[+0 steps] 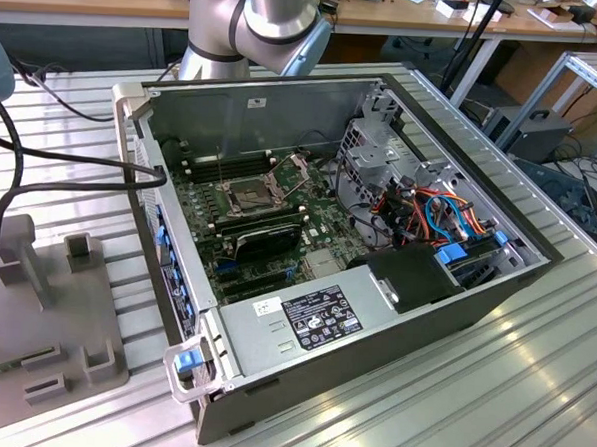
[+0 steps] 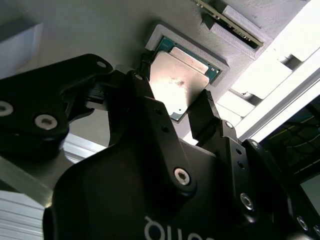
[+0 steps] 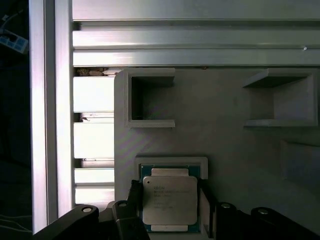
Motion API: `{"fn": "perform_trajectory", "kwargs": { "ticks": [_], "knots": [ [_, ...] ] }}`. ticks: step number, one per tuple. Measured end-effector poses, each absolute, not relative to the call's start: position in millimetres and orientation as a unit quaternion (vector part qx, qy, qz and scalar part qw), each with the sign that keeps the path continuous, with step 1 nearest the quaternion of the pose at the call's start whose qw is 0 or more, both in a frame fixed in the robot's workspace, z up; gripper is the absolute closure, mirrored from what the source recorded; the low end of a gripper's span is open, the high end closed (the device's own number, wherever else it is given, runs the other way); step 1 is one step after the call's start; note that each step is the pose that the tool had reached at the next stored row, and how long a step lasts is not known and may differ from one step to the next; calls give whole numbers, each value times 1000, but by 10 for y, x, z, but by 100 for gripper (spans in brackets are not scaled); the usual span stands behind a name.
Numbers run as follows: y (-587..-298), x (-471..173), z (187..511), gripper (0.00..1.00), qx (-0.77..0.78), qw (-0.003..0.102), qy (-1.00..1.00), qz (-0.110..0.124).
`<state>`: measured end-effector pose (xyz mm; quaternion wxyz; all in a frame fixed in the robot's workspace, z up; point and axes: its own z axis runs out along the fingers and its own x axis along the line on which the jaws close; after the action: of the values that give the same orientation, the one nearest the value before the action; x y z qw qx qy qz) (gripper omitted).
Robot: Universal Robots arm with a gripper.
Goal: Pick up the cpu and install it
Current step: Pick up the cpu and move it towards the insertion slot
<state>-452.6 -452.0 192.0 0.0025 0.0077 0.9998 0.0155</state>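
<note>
The cpu (image 3: 169, 200), a flat square chip with a dull silver top on a green board, lies in a shallow recess of a grey holder block (image 3: 225, 145). In the second wrist view the cpu (image 2: 179, 80) shines under the light. My gripper (image 3: 171, 207) reaches down over it, one black finger against each of two opposite edges of the chip, so it looks shut on it. From the other camera, the gripper (image 2: 172, 95) shows the same hold. The open computer case (image 1: 184, 107) holds the motherboard, whose dark square socket (image 1: 250, 193) has its metal frame lifted.
The grey holder block (image 1: 44, 300) lies at the exterior view's left on a ribbed aluminium table (image 1: 490, 394), with raised pockets (image 3: 150, 97) beside the cpu. Black cables (image 1: 41, 170) run past the case. Inside the case are a black card (image 1: 268, 240), a drive cage (image 1: 377, 158) and a power supply (image 1: 304, 314).
</note>
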Motion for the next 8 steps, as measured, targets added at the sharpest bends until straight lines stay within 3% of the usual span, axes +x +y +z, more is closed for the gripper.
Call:
{"fn": "perform_trajectory", "kwargs": {
  "ticks": [8],
  "knots": [
    [-4521,-4527,1936,45,8,2,1000,15]
  ]
}}
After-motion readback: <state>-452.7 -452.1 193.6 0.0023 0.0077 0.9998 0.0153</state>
